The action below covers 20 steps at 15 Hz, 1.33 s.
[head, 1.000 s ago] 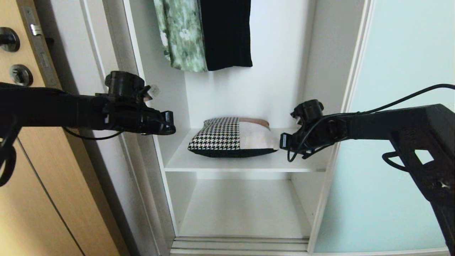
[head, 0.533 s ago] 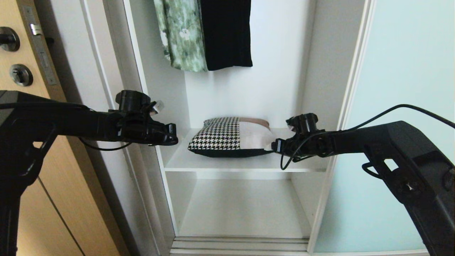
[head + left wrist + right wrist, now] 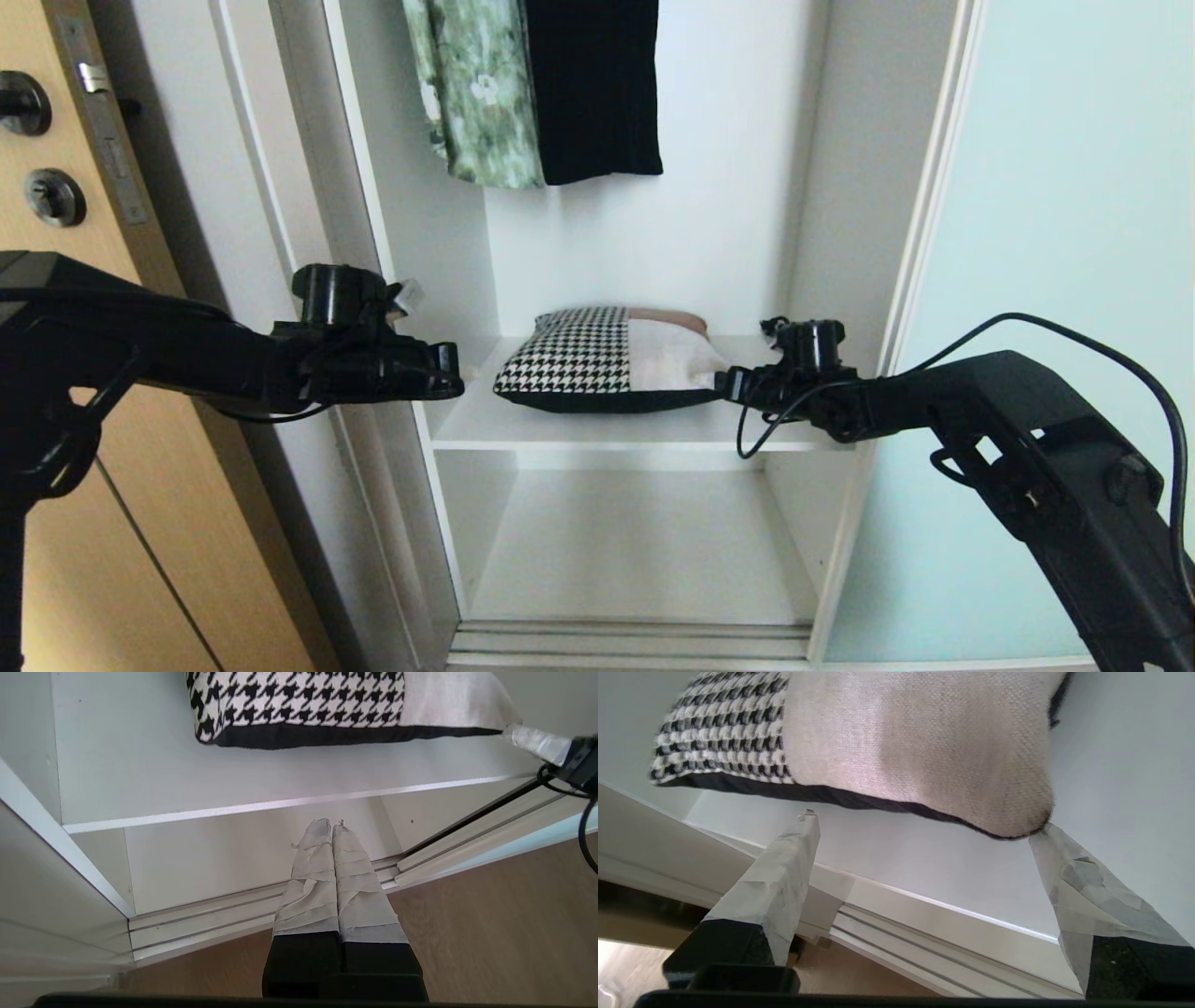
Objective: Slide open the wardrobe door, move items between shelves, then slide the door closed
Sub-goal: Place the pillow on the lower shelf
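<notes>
From my seat the nearest things are the two black arms. My left gripper has its tape-wrapped fingers pressed flat together, holding nothing, and hangs in front of the shelf, off its left end. My right gripper is spread wide, its crinkled taped fingers either side of the cushion's near right corner; one fingertip touches that corner, but nothing is clamped.

The cushion is plump and soft: black-and-white houndstooth on the left, a coarse beige weave on the right, a black underside, and a brownish strip at the back. It lies on the smooth white shelf, mid-width.

Only the right wrist view shows the weave's grain. Both wrist views show the wood-grain floor and ribbed metal door track below the shelf.

Right of the shelf stands the frosted aqua sliding door, slid aside. Behind and above the cushion hang a green floral garment and a black garment.
</notes>
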Tool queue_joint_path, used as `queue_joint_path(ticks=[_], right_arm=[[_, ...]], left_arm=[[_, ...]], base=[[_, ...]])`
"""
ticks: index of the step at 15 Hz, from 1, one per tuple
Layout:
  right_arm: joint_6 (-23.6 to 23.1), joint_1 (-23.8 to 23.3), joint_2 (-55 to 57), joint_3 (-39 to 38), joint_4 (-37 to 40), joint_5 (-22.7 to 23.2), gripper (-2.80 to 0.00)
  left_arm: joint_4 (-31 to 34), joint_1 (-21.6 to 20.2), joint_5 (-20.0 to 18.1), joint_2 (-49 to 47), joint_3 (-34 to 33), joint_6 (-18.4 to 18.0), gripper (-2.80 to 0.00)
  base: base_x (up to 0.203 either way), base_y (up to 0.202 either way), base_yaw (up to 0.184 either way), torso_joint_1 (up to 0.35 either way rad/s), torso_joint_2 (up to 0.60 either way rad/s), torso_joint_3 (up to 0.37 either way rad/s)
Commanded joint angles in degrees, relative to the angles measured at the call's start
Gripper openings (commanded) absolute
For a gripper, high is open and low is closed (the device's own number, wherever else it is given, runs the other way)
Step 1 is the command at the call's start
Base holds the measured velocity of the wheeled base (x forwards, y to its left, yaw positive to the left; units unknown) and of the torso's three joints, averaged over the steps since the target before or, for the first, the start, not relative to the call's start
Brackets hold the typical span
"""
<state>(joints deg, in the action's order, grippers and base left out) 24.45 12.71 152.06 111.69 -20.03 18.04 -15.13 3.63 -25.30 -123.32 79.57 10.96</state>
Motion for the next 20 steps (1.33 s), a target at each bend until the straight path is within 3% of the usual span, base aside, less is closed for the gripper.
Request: queue_joint_path(ticks=[1, 4, 12, 13, 20], right_arm=[[0.2, -0.9, 0.4, 0.1, -0.4, 1.5, 0.0], [0.1, -2.2, 0.0, 0.5, -1.3, 3.9, 0.0], [0.2, -2.1, 1.2, 0.5, -3.5, 5.1, 0.0], [0.2, -1.9, 1.1, 0.5, -3.9, 5.2, -2.8], [0.2, -1.3, 2.1, 0.6, -4.2, 6.4, -2.8]], left_arm=[[-1.1, 0.0, -0.2, 1.9, -1.8, 0.0, -2.8], [-2.2, 0.0, -0.3, 3.4, -3.4, 0.0, -2.8], [-6.2, 0.0, -0.4, 4.8, -7.6, 0.1, -2.8], [-6.1, 0.0, -0.4, 5.4, -7.7, 0.1, -2.8], [-7.4, 0.1, -0.5, 6.1, -9.3, 0.0, -2.8]], base=[[0.0, 0.0, 0.0, 0.0, 0.0, 0.0], [0.0, 0.0, 0.0, 0.0, 0.0, 0.0], [0.0, 0.0, 0.0, 0.0, 0.0, 0.0], [0.0, 0.0, 0.0, 0.0, 0.0, 0.0], [0.0, 0.0, 0.0, 0.0, 0.0, 0.0]])
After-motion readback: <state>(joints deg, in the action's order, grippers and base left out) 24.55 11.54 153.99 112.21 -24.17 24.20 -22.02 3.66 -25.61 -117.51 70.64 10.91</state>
